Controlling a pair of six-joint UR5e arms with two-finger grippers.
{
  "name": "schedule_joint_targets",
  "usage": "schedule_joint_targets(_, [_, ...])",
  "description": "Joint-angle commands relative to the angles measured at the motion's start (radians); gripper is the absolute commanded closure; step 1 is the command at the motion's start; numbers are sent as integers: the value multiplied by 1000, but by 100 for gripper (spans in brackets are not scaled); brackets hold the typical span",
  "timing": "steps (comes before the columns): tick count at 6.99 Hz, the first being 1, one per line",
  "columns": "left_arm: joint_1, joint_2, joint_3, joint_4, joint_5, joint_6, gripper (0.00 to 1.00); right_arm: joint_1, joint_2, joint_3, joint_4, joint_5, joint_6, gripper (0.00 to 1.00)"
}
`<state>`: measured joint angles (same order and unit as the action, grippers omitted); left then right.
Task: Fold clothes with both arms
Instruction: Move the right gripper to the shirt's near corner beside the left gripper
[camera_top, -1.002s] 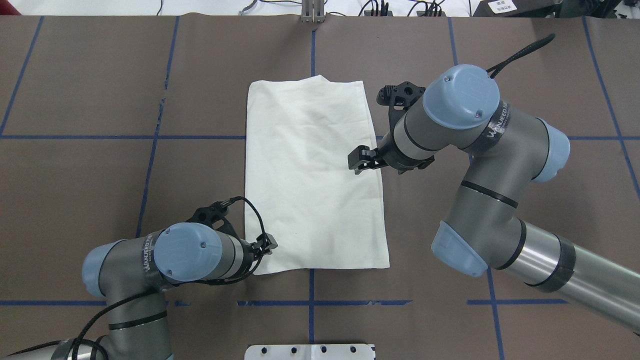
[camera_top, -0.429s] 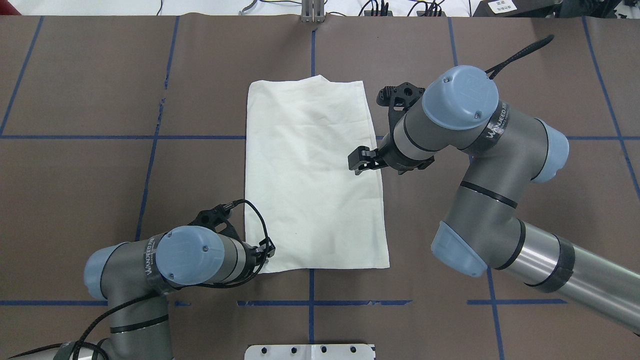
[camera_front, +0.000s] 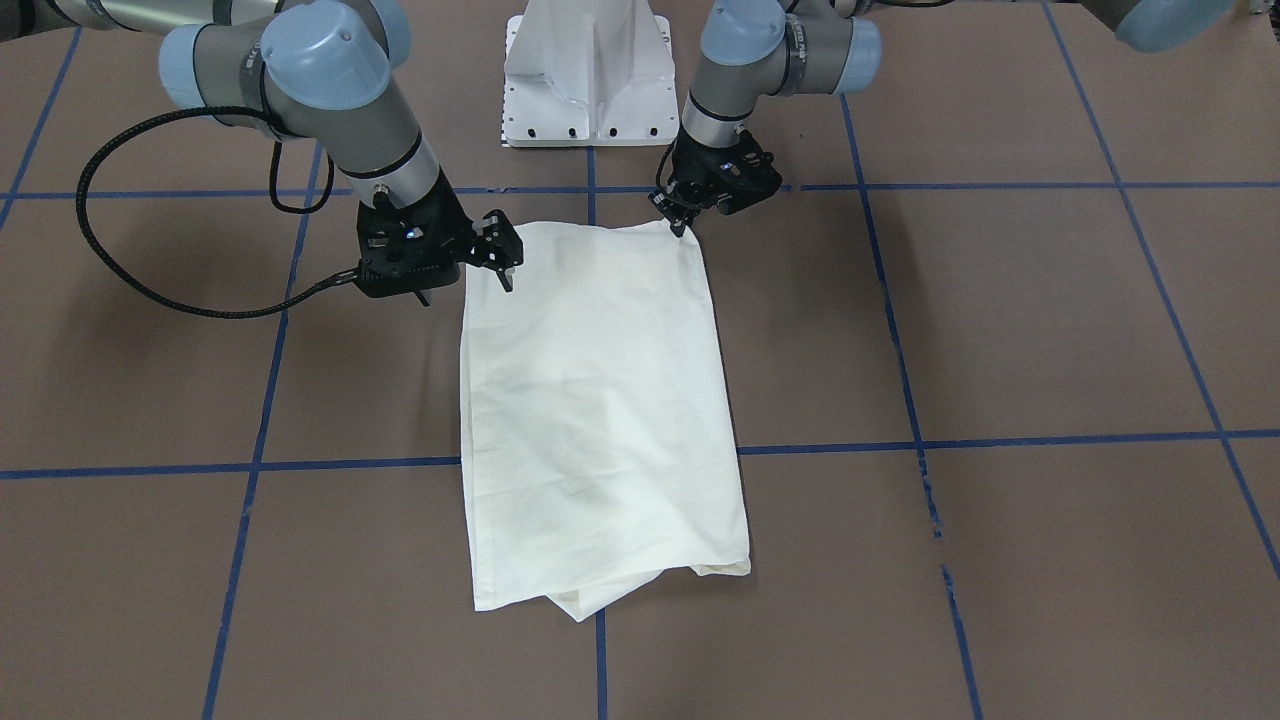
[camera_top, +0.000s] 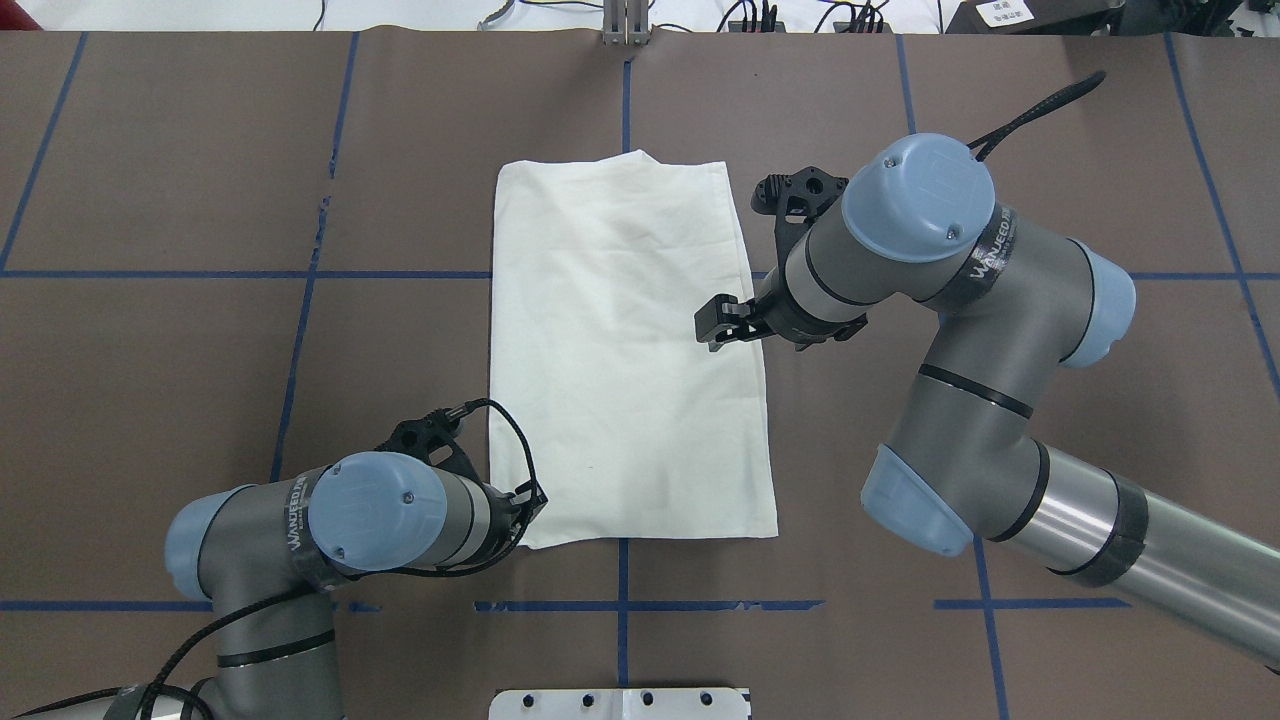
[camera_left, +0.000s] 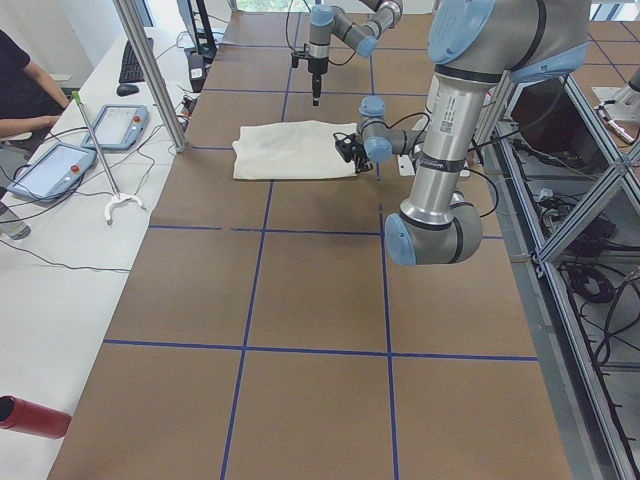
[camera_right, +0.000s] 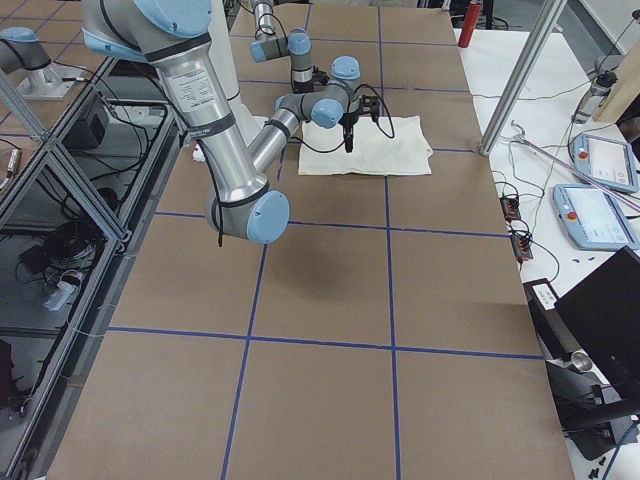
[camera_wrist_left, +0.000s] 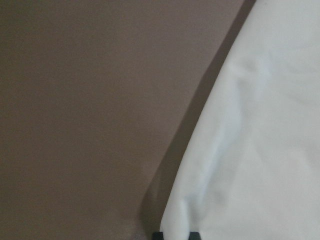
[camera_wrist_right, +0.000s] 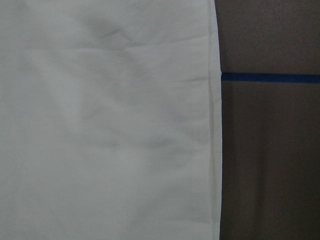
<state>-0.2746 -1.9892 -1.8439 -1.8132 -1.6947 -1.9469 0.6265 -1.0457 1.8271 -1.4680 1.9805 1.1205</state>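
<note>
2 grippers flank the cream T-shirt (camera_top: 625, 350), folded into a long strip, plain side up, mid-way across the table (camera_top: 200, 350). At its near corner the left gripper (camera_top: 530, 497) seems set to pinch; whether its fingers clamp cloth I cannot tell. Over the long edge the right gripper (camera_top: 715, 325) hovers, fingers spread, likely to pin a crease.

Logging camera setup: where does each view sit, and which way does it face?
Front-facing: across the table, facing the robot's pedestal; left arm, right arm.
Overhead: above the table, looking down; both arms.
Exterior left: table end, left arm nearest.
Exterior right: opposite end, right arm nearest.
Left wrist: down on shirt corner; fingers at bottom edge.
Right wrist: down on shirt edge; no body.
All share the shirt.
</note>
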Motion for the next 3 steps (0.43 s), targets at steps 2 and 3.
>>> schedule_joint_targets(2, [2,9,-86,30,-10,16,100,-49,-4,1,2,-8,84,0])
schedule_joint_targets(3, [6,3,-103,58,-14,35,100,-106,-4,4,3,-52,207,0])
